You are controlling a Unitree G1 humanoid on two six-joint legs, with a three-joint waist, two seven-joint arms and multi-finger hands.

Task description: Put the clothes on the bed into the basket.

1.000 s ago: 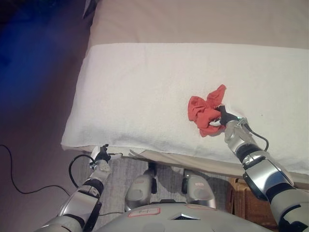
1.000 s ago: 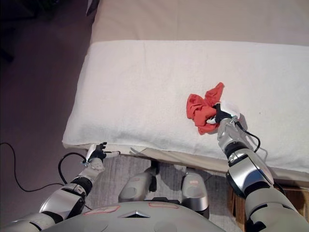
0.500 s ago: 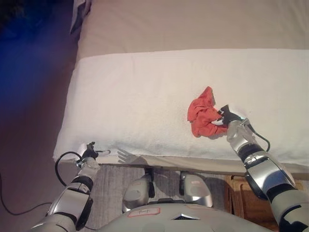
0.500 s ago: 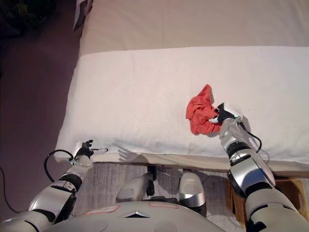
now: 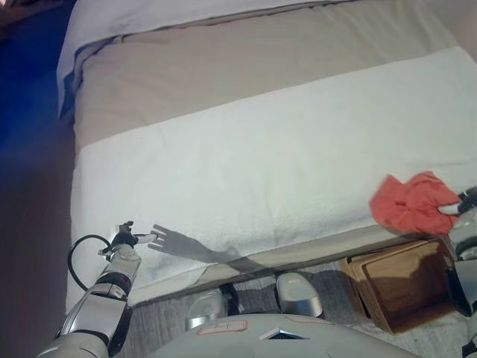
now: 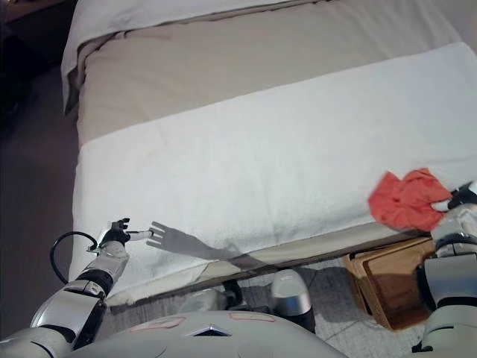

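Note:
A crumpled red cloth [image 5: 411, 203] hangs at the front edge of the bed's white blanket [image 5: 268, 171], at the far right. My right hand [image 6: 461, 201] is shut on its right side, at the view's edge. Just below the cloth stands a brown wooden basket [image 5: 400, 282] on the floor by the bed. My left hand [image 5: 128, 239] is open, its fingers straight, over the blanket's front left corner and holding nothing.
The bed has a beige sheet [image 5: 246, 67] beyond the blanket and a white sheet draped over the side at the top left. A grey rug [image 6: 350, 328] lies on the floor in front of the bed.
The camera has swung, so the whole scene shifted. My right hand has carried the red cloth toward the bed's front edge, above the basket. The left hand stays low at the left.

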